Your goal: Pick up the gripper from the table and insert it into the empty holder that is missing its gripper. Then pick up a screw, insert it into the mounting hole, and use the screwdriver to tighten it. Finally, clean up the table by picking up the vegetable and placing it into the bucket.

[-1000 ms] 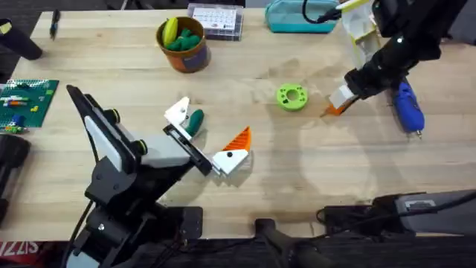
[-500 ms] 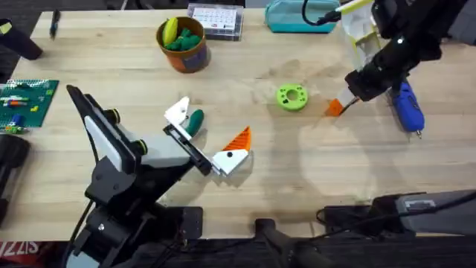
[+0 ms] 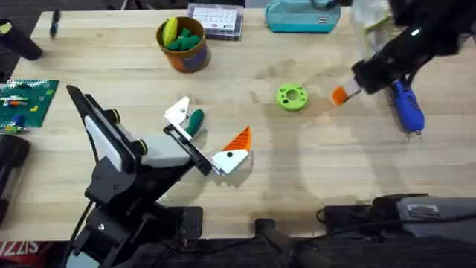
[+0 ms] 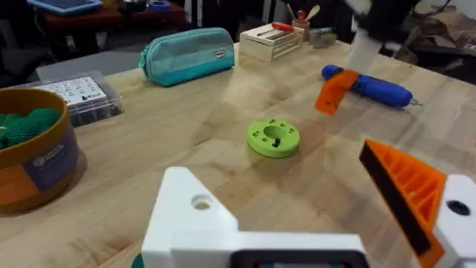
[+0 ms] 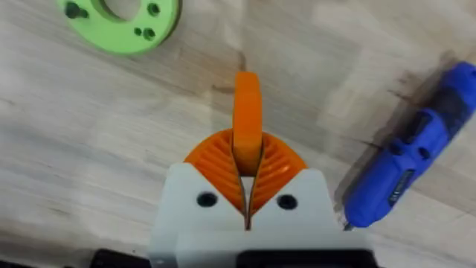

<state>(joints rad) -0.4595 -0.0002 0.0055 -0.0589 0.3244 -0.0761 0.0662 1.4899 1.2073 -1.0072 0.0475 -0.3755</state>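
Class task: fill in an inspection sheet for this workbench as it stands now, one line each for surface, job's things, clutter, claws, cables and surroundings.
Surface: light wooden table, dry, no spills seen.
Job's things: holder beside the vegetable; screwdriver lying flat at the right; bucket at the back holding toy pieces; orange finger held above the table.
Clutter: lime-green ring, teal pouch, clear parts box, green brick board.
Claws: right claw shut on the orange finger; left claw open, one white mount showing no orange finger.
Cables: black cable at the table's front edge, by the right arm's base.
Surroundings: dark furniture behind the table in the left wrist view.
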